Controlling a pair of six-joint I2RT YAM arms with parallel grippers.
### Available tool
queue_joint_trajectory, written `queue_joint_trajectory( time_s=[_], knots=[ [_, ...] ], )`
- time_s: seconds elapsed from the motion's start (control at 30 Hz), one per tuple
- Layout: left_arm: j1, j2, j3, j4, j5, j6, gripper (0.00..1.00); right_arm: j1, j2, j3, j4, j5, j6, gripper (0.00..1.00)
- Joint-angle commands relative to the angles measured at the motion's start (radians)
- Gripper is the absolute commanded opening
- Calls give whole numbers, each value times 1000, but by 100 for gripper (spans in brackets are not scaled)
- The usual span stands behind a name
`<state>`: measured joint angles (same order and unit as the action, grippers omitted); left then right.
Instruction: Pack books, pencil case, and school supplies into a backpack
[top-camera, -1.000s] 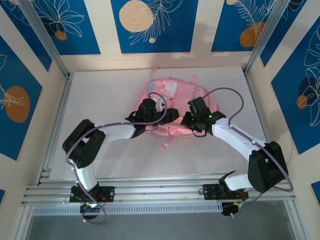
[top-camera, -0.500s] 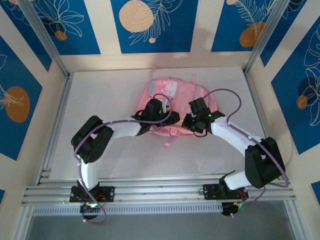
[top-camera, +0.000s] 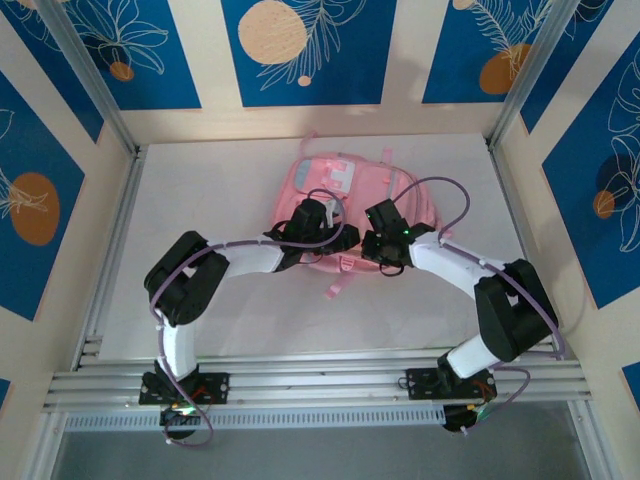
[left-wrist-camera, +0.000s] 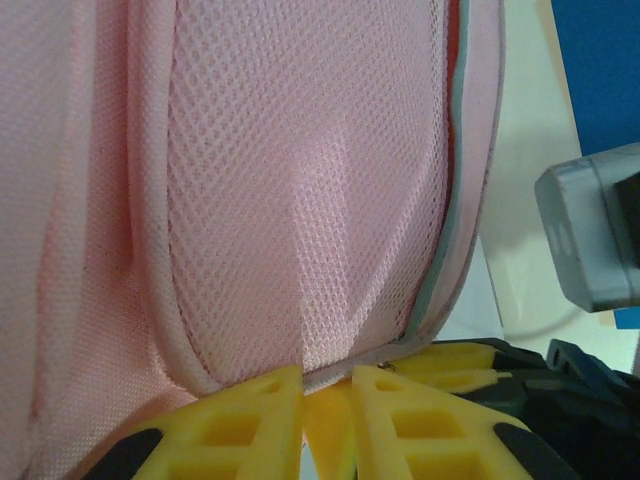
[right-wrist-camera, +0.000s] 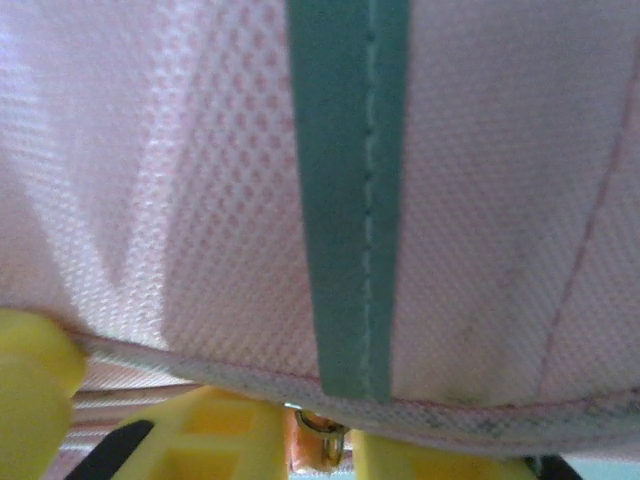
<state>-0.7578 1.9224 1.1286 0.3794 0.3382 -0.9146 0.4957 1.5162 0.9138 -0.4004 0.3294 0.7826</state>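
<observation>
Now, left tool (left-wrist-camera: 327, 380): slightly open at the piped edge of the backpack (top-camera: 352, 185).
right tool (right-wrist-camera: 315, 415): sitting narrow around a zipper pull (right-wrist-camera: 320, 430); grip unclear.
backpack: lying mid-bench, long axis running left to right.
bench (top-camera: 200, 200): white, offering open room left and right.
walls (top-camera: 300, 50): closing in on three sides.

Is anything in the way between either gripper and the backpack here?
Nothing visible is. The left gripper has its jaws slightly open at the piped rim of the backpack, at a mesh panel. The right gripper sits at the pink fabric's edge with a small metal ring between its jaws.
</observation>
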Motion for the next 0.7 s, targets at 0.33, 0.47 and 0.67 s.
queue_joint_trajectory(
  time_s=[0.33, 0.47, 0.67],
  knots=[
    [5, -113, -72, -79, -76, 19, 52, -8, -76, 25, 8, -166, -57, 0],
    [4, -118, -74, -142, -108, 19, 54, 7, -88, 29, -5, -213, -60, 0],
    [8, -18, -7, -152, -136, 12, 55, 48, -79, 38, -4, -252, -71, 0]
  ],
)
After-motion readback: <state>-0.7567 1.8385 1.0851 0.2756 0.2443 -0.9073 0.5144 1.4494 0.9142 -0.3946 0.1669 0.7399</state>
